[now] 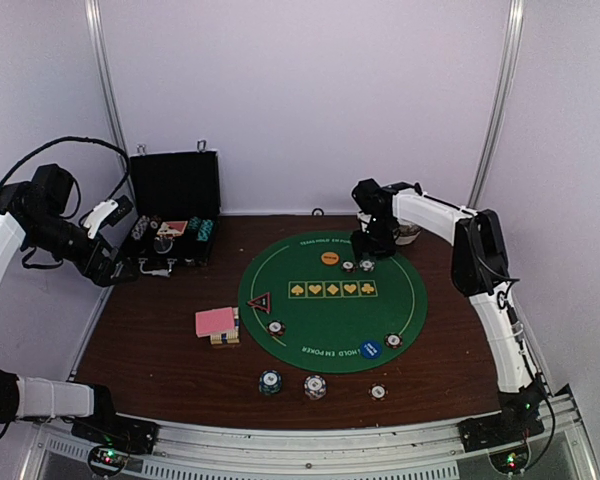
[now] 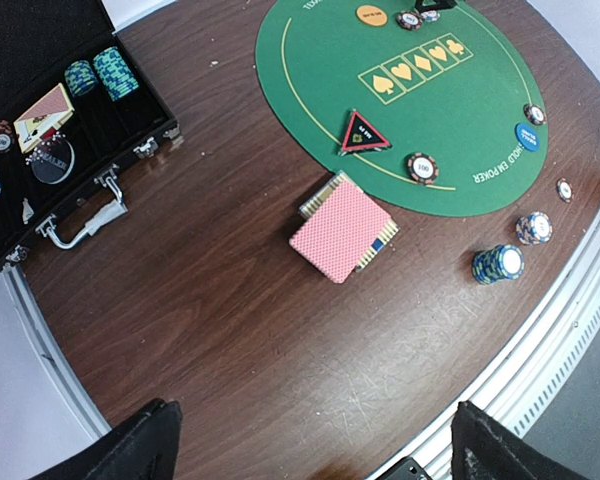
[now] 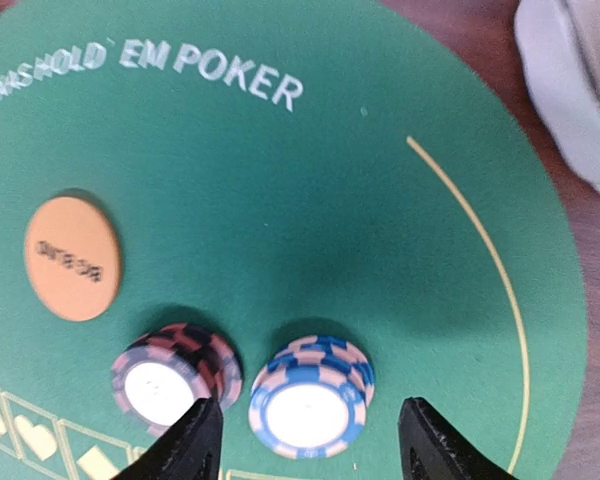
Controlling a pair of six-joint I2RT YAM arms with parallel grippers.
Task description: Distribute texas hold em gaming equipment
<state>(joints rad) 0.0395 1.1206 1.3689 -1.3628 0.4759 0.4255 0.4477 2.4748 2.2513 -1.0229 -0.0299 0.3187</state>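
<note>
**Right arm working the far-side chips**

Top view: the right gripper (image 1: 366, 243) is hovering at the far edge of the green mat (image 1: 330, 320). The left gripper (image 1: 110, 262) is hanging beside the black case (image 1: 175, 190).

Left wrist view: its fingers are standing apart and empty. The pink cards (image 2: 340, 232) are lying beside the mat.

Right wrist view: the fingers are standing apart, straddling the blue chip stack (image 3: 310, 395). This is probably the chip-picking step. The next move is closing on the stack.

"HOLD'EM POKER" (white lettering), green mat (image 3: 380, 250)

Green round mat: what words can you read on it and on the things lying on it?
"HOLD'EM POKER": white letters on the green round felt mat, first word cut off in the right wrist view.
Too blurred to read: dark print on the orange round disc.
Too small to read: print on the blue round disc and the black-and-red triangular marker.
</note>
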